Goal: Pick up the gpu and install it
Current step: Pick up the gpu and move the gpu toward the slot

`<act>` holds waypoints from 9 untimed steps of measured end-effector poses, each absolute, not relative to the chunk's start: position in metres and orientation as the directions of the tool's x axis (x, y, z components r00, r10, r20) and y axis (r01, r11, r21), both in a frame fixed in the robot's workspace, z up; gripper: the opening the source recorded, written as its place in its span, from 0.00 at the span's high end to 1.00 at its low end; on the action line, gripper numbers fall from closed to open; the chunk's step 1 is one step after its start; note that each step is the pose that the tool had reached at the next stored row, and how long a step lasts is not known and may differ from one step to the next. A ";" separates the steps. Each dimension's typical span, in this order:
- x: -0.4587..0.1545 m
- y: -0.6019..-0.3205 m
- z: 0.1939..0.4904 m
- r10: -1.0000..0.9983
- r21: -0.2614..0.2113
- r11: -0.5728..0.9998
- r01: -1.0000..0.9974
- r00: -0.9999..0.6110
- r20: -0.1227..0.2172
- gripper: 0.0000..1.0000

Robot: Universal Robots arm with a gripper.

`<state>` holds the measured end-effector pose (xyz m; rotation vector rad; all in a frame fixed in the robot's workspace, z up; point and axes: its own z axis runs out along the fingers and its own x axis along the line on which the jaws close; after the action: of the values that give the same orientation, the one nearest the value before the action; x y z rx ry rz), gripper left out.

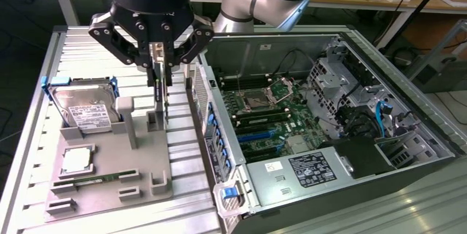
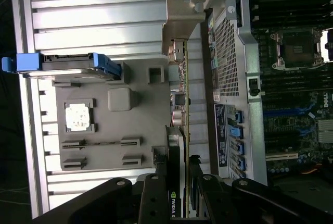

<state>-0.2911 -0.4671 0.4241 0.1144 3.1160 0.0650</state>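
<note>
The gpu (image 1: 161, 101) hangs on edge, lifted out of the grey holder tray (image 1: 109, 193), a thin dark card beside the open computer case (image 1: 408, 152). My gripper (image 1: 158, 75) hangs straight above it, its fingers closed on either side of the card's upper edge. In the wrist view the gpu (image 2: 183, 94) shows edge-on, with its silver bracket (image 2: 179, 23) at the far end. The gripper (image 2: 182, 165) clamps the near end, and the card's lower edge is up clear of the tray (image 2: 140, 125).
A hard drive (image 1: 86, 111) in a blue frame, a processor chip (image 1: 76, 160) and a green RAM stick (image 1: 95, 179) share the tray. The case's perforated wall (image 1: 211, 113) rises close beside the card. Inside lies the motherboard (image 1: 270, 113) with blue slots (image 1: 259, 134).
</note>
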 end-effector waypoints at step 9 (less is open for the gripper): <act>-0.288 -0.467 0.424 0.074 0.042 0.996 0.073 -0.997 -0.021 0.73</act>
<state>-0.2876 -0.4671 0.4242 0.1143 3.1161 0.0649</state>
